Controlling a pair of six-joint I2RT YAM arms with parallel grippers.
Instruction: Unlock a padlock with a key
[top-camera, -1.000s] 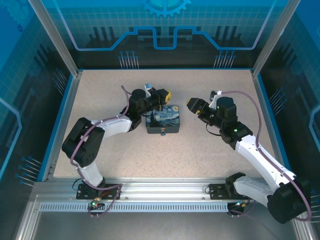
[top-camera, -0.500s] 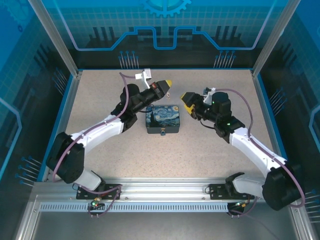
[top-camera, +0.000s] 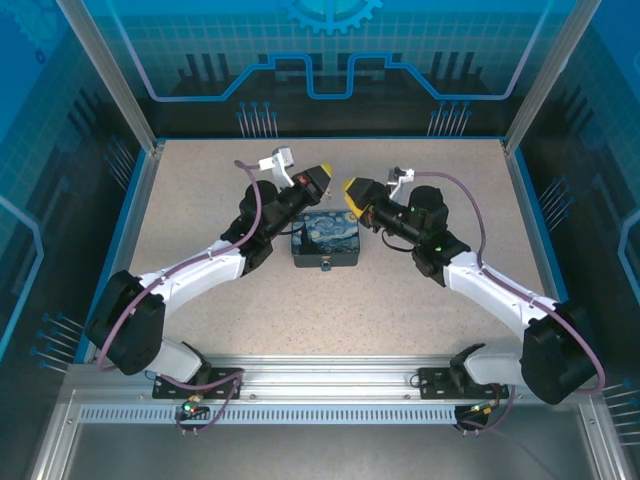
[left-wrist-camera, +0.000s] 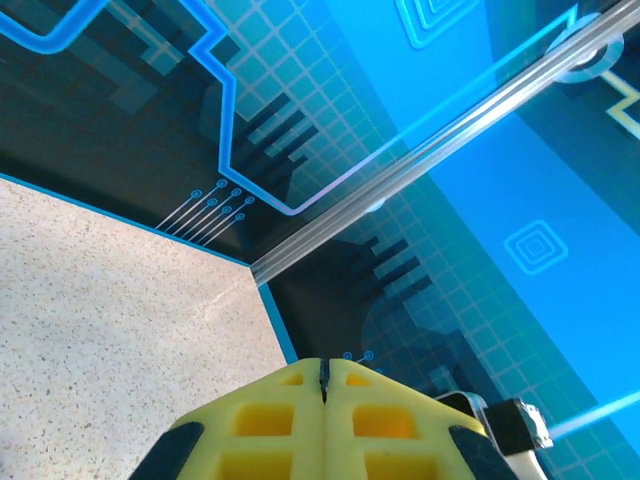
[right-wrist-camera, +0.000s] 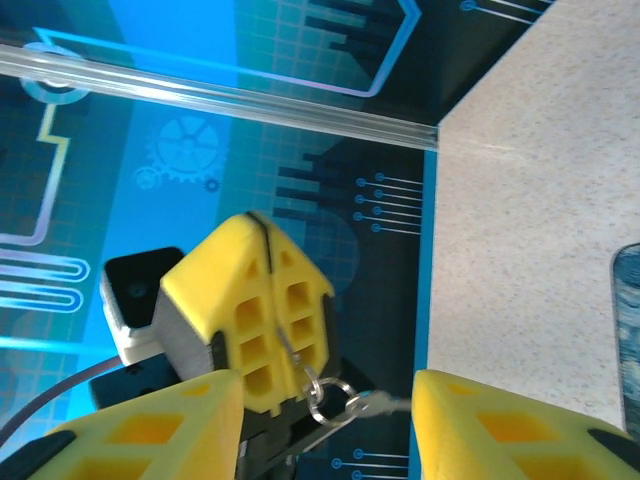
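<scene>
- Padlock on the near side of the box: too small from above to tell its shackle's state.
- Key, hanging on rings from the pinched left gripper: thin, blurred.
- Right gripper: spread fingers cut off by the bottom edge.
- In the right wrist view the box is cut off at the right edge.

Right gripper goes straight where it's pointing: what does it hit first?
Likely the left gripper, shut, the key dangling from it; the right wrist view frames it between the right gripper's open fingers.
</scene>
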